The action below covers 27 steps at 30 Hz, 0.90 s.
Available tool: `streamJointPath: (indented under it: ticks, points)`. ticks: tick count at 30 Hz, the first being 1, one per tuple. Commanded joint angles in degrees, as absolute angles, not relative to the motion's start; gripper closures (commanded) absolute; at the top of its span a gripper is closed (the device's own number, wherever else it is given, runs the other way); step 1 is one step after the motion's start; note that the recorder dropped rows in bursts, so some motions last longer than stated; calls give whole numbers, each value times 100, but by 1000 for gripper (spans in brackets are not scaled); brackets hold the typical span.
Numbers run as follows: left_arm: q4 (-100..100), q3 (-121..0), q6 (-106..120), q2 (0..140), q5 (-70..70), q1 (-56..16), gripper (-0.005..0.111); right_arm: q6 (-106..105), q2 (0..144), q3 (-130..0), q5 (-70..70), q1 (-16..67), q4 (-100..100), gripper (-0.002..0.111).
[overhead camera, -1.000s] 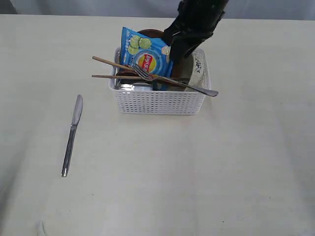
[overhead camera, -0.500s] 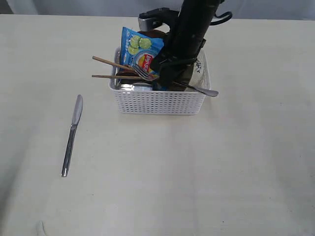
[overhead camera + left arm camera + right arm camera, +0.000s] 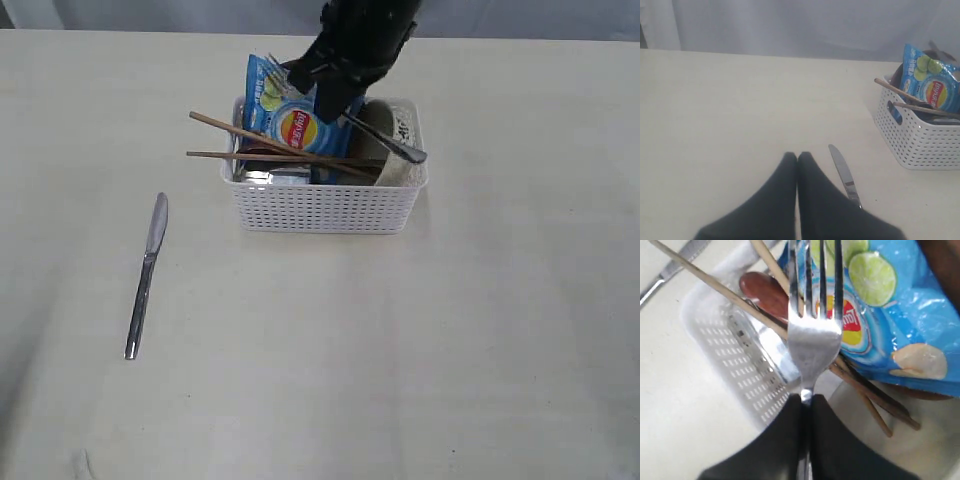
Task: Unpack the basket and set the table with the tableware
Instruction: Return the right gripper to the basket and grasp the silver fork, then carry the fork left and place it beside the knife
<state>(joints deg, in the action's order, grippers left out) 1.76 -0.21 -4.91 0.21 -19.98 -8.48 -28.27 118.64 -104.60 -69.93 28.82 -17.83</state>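
Observation:
The white perforated basket (image 3: 325, 205) stands at the back middle of the cream table (image 3: 400, 350). In it are two wooden chopsticks (image 3: 260, 145), a blue chip bag (image 3: 290, 115), a reddish-brown spoon (image 3: 762, 290) and a cream bowl (image 3: 400, 140). My right gripper (image 3: 335, 105) is shut on the steel fork (image 3: 812, 335), lifted above the basket with its handle (image 3: 400, 148) slanting down right. The steel knife (image 3: 146, 275) lies on the table to the left. My left gripper (image 3: 797, 156) is shut and empty well above the table.
The basket (image 3: 920, 140) sits far to one side in the left wrist view. A grey backdrop runs along the table's far edge (image 3: 150, 28).
The right gripper dropped into the basket, closed on the fork and has raised it off the basket rim, up and toward the back. The knife and basket have not moved.

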Motion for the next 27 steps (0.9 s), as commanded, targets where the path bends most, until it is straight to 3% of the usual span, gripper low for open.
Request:
streamJointPath:
  ticks: [1,7,12,27]
  points:
    - [171,0,-473,0,-1985,-875,107,-2067,11144,-10519,-6996,3233,-1814,108]
    - [171,0,-473,0,-1985,-875,107,-278,10806,-9930,-6817,4753,-1814,109]
    - [171,0,-473,0,-1985,-875,107,2047,10872,-8758,-4801,5950,-1801,109]
    - [171,0,-473,0,-1985,-875,107,5148,11909,-8759,-3979,6064,-47,109]
